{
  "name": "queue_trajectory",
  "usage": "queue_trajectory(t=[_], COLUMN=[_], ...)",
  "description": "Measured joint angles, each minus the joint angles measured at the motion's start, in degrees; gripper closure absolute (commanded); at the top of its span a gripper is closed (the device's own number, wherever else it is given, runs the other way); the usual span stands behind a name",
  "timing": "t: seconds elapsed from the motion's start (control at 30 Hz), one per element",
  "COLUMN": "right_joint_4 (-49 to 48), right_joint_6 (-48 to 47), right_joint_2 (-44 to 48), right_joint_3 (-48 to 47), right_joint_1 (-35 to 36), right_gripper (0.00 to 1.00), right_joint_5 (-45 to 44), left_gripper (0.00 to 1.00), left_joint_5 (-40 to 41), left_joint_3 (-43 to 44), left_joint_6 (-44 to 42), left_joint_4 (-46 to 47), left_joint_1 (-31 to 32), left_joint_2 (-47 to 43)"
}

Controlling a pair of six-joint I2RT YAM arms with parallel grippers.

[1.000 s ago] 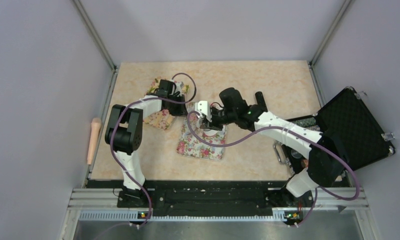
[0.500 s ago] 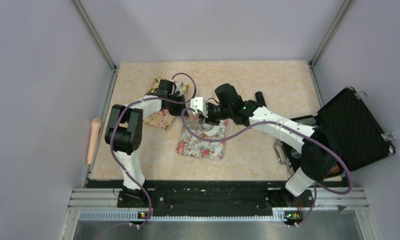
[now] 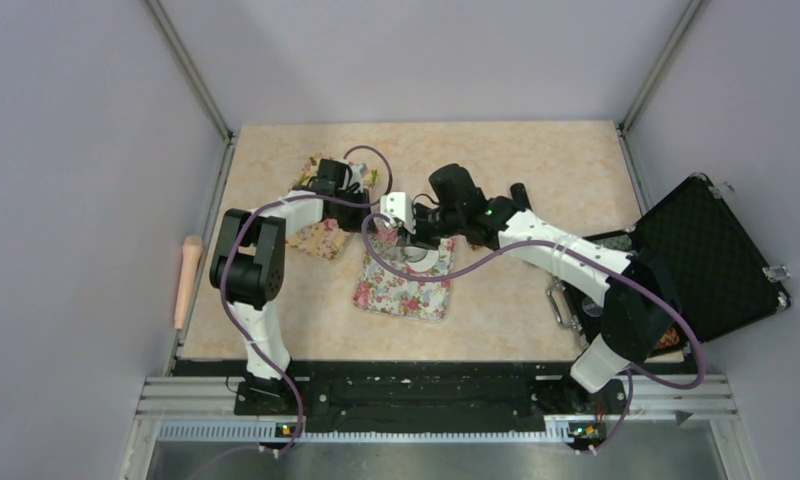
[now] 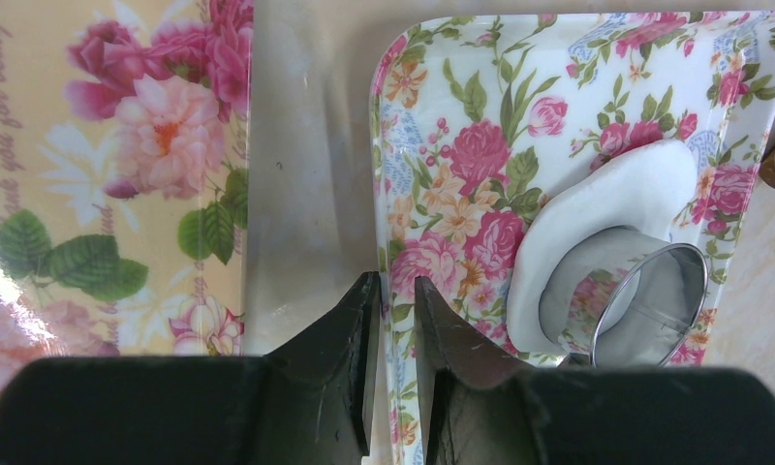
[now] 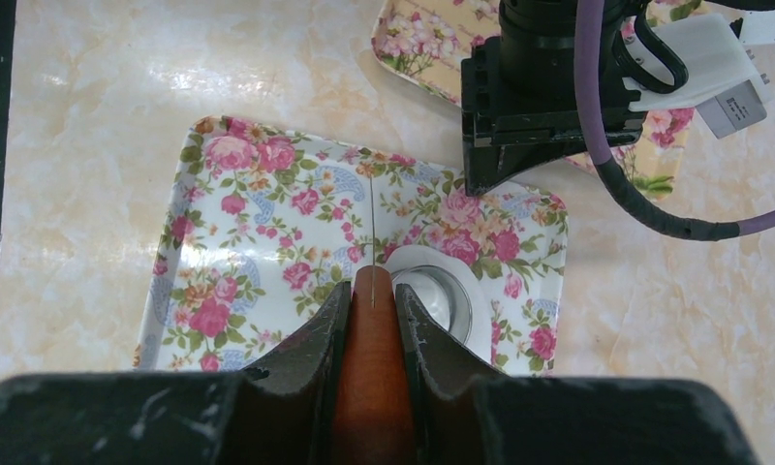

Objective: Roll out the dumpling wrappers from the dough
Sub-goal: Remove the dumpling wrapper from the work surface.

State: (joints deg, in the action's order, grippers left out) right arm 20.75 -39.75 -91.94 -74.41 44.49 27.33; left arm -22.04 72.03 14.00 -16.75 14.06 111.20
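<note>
A flat white sheet of dough (image 4: 597,199) lies on the white floral tray (image 4: 480,116) with a metal ring cutter (image 4: 655,291) standing on it. The dough inside the ring (image 5: 432,295) looks white. No separate dumpling wrapper is in view. My left gripper (image 4: 395,286) is shut on the tray's left rim, one finger on each side. My right gripper (image 5: 372,291) is shut on the brown wooden handle (image 5: 372,368) of a tool. Its thin metal blade (image 5: 373,223), seen edge-on, reaches over the tray beside the ring. From above, both grippers (image 3: 371,228) (image 3: 408,240) meet at the tray's far end (image 3: 401,290).
A second, yellow floral tray (image 4: 112,174) lies just left of the white one, under the left arm (image 3: 321,235). An open black case (image 3: 711,255) stands at the right edge. A pale wooden rolling pin (image 3: 188,280) lies beyond the table's left rail.
The right arm has shifted left and slightly away, carrying the tool farther over the tray's far end. The left gripper has kept still on the rim.
</note>
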Motion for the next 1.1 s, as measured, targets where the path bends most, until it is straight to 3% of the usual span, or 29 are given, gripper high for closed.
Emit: queue_trajectory(t=[0.67, 1.1], right_joint_4=[1.6, -3.8], right_joint_6=[-1.7, -4.2], right_joint_2=[-0.6, 1.2], right_joint_3=[-1.9, 4.5], right_joint_1=[0.0, 0.1], right_gripper=[1.0, 1.0], right_joint_5=[-0.3, 0.4], left_gripper=[0.76, 0.76], left_joint_5=[-0.4, -0.8], left_joint_3=[0.0, 0.1], left_joint_6=[0.0, 0.0], left_joint_4=[0.0, -0.1], left_joint_1=[0.0, 0.0], left_joint_2=[0.0, 0.0])
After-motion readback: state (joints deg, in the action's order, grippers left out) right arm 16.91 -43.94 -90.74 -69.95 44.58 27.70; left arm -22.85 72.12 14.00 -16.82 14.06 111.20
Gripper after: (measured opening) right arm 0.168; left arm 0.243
